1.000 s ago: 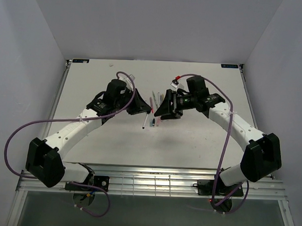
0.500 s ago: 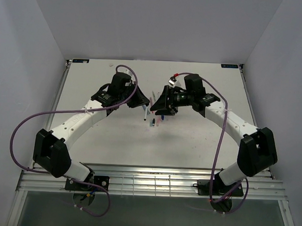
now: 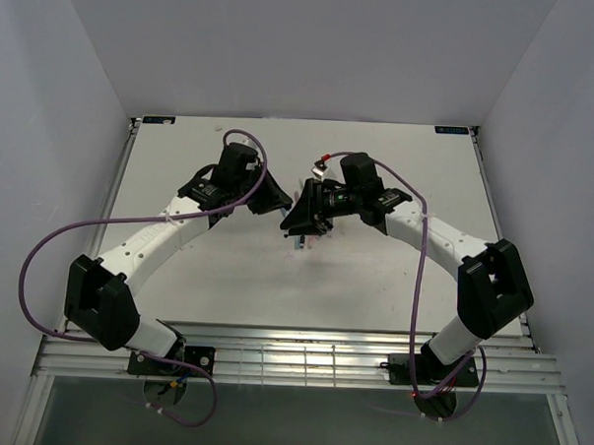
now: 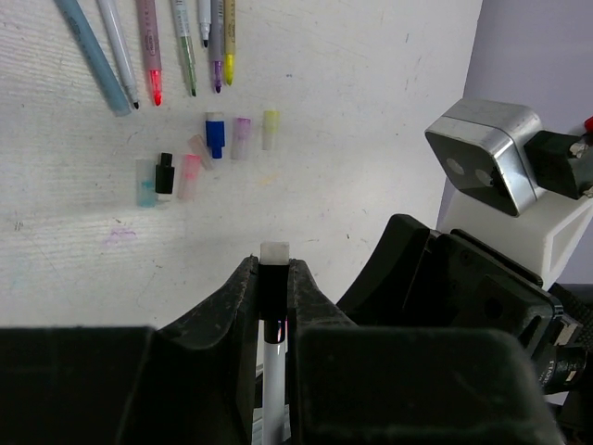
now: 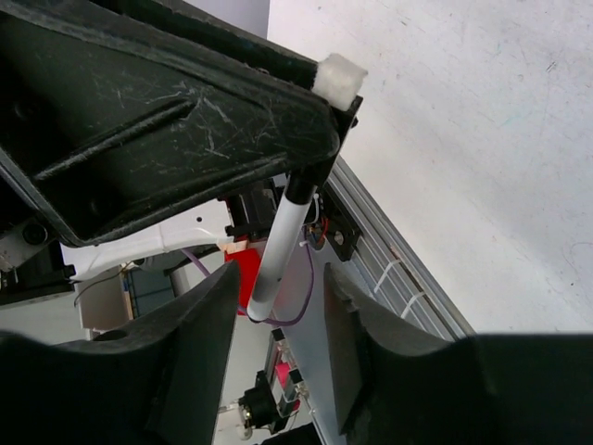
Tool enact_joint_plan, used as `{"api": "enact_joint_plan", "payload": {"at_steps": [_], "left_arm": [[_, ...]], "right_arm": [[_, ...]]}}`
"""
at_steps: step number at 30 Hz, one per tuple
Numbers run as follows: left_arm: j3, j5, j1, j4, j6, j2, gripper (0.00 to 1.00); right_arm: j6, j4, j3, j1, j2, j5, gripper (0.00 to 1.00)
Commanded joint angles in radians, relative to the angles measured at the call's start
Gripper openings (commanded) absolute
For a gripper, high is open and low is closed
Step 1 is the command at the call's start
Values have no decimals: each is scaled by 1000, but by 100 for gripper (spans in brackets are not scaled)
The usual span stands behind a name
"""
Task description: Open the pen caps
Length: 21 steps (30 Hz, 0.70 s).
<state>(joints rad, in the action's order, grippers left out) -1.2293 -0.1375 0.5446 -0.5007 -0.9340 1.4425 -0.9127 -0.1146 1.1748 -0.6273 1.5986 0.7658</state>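
One pen looks left to do, and I am holding it. Nearest the left wrist lens, the left gripper [image 4: 272, 278] has its jaws clamped shut on the white pen [image 4: 271, 357], and the pen's cap [image 4: 275, 255] pokes out just past them.

In the right wrist view the right gripper [image 5: 278, 320] has its jaws apart, one on each side of the white barrel at lower centre. Neither visibly touches it, so nothing is gripped there. I judge the pull itself is not yet begun.

Beyond the held pen, on the table [image 4: 371, 111], the loose caps [image 4: 215, 134] sit in a small cluster at centre left. Farther off, at upper left, the uncapped pens [image 4: 150, 51] lie in a row. That reads to me as most of the job done.

For room, the top view shows both grippers nose to nose at mid-table. The right wrist camera [image 4: 482, 153] sits near my left jaws, so sideways clearance is tight. Drawing apart along the pen's line looks free, because the walls [image 3: 74, 124] and the near rail [image 5: 408, 278] are well apart from the work.
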Motion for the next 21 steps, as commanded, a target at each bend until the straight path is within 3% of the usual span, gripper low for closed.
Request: {"api": "enact_joint_plan", "payload": {"at_steps": [1, 5, 9, 13, 18, 21], "left_arm": [[10, 19, 0, -13, -35, -62, 0], [7, 39, 0, -27, -57, -62, 0], [-21, 39, 0, -71, -52, -47, 0], [-71, 82, 0, -116, -19, -34, 0], [-99, 251, -6, -75, 30, -53, 0], [-153, 260, -44, -76, 76, -7, 0]], "right_arm": [[-28, 53, 43, -15, 12, 0, 45], [-22, 23, 46, -34, 18, 1, 31], [-3, -17, 34, -49, 12, -2, 8], [35, -114, 42, -49, 0, -25, 8], [58, -189, 37, -51, -2, -17, 8], [61, -198, 25, -51, -11, -14, 8]]}}
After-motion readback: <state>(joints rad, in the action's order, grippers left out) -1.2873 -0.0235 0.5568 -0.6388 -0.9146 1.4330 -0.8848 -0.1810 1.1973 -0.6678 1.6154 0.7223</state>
